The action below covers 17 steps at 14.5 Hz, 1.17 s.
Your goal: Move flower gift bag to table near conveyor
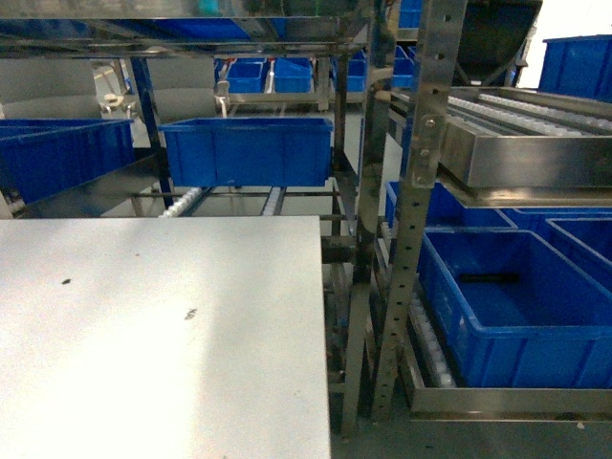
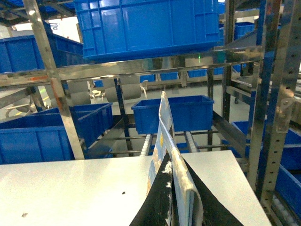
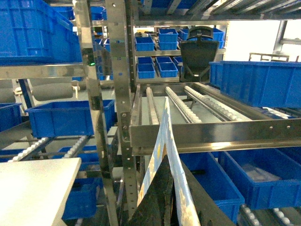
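Note:
The flower gift bag (image 2: pixel 164 127) is pale blue with yellow-orange print and shows edge-on. It rises from between the black fingers (image 2: pixel 153 209) of my left gripper (image 2: pixel 171 200), which is shut on it above the white table (image 2: pixel 70 188). My right gripper (image 3: pixel 168 200) is also shut on the bag (image 3: pixel 162 136). It hangs right of the table's corner (image 3: pixel 33 188), in front of the steel conveyor (image 3: pixel 197 101) with its white roller tracks. The head view holds the table (image 1: pixel 143 335) and conveyor (image 1: pixel 535 115), but neither the bag nor the grippers.
Perforated steel uprights (image 1: pixel 421 143) stand just right of the table's edge. Blue bins sit behind the table (image 1: pixel 247 151), on the lower right rack (image 1: pixel 507 306) and on shelves above (image 2: pixel 146 26). A black chair (image 3: pixel 200 52) stands far behind the rollers.

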{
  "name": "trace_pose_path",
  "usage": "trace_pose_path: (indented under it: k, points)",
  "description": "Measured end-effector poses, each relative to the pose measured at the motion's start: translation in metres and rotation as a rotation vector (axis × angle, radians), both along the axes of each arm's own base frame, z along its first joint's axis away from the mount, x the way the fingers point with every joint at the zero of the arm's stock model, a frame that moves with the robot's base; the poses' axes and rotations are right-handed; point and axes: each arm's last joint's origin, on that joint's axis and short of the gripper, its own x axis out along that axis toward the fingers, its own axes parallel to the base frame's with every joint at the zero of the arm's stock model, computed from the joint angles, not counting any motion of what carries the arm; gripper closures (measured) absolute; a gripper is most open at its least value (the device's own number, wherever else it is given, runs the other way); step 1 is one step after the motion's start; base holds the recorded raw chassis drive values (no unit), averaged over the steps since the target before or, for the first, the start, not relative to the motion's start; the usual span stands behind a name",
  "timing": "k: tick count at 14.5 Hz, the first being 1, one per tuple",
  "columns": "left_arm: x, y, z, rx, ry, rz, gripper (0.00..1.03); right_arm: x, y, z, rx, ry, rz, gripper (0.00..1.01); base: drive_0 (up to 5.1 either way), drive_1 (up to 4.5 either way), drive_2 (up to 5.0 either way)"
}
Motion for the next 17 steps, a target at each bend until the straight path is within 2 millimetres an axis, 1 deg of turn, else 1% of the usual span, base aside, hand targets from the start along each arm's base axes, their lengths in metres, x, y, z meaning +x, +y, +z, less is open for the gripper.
trace_pose_path:
  k: [17]
  points:
    - [0.0, 0.0, 0.0, 0.0, 0.0, 0.0, 1.01, 0.0001, 0.0, -0.0001, 0.0, 0.001, 0.0, 0.99, -4.9, 2.47, 2.5]
